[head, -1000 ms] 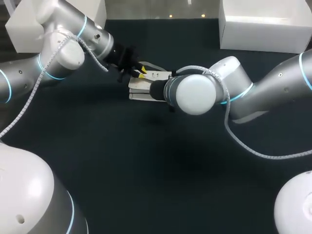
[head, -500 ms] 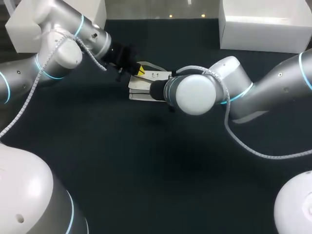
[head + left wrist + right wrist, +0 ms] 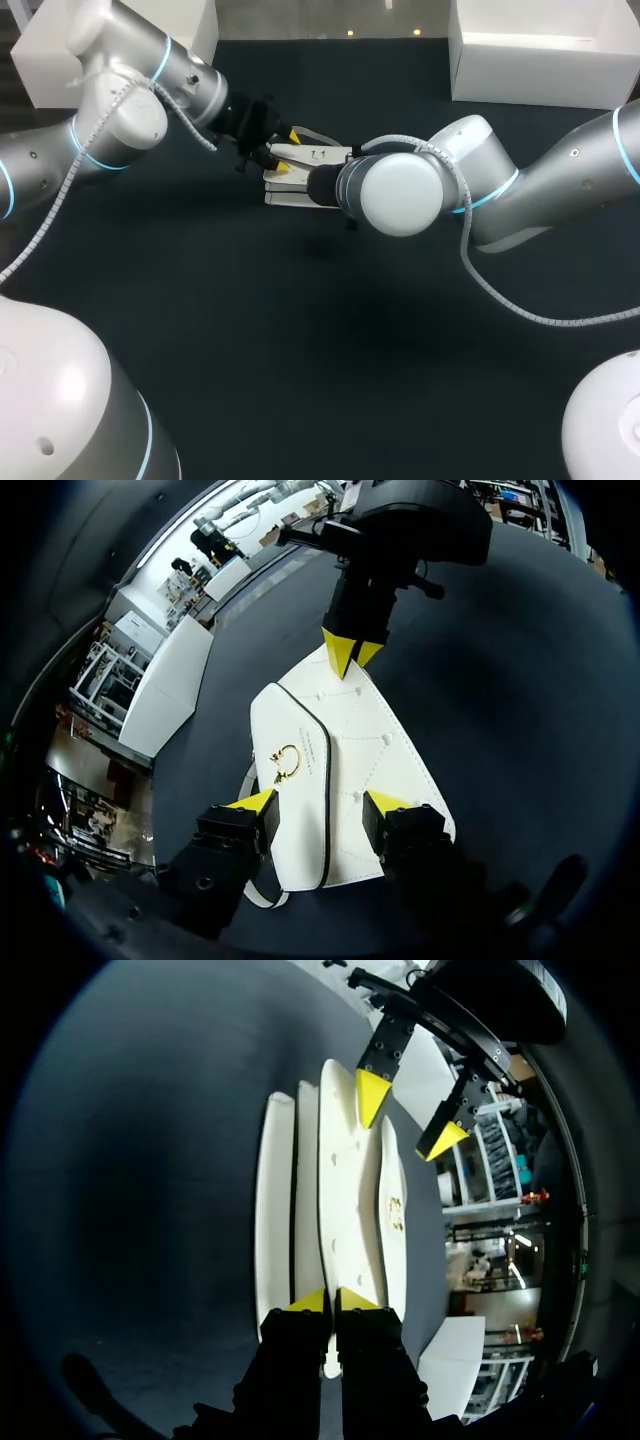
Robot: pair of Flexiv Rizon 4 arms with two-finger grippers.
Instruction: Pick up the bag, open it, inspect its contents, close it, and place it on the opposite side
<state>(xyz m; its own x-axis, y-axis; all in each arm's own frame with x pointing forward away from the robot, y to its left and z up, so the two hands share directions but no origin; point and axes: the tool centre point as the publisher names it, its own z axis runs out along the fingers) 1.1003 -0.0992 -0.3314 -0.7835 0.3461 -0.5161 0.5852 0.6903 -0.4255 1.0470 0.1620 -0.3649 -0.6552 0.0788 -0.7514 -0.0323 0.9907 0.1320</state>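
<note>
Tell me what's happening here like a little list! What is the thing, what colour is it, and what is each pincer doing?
Thing: bag, lying on the dark table
Colour: white, with a gold clasp
Left pincer: open, one finger at each side of the bag's flap
Right pincer: shut on the bag's opposite end

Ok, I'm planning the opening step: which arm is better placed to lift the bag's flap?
Left. The left gripper, open, sits astride the flap of the bag, near the clasp. The right gripper is shut on the far end and is probably best used to steady it.
</note>
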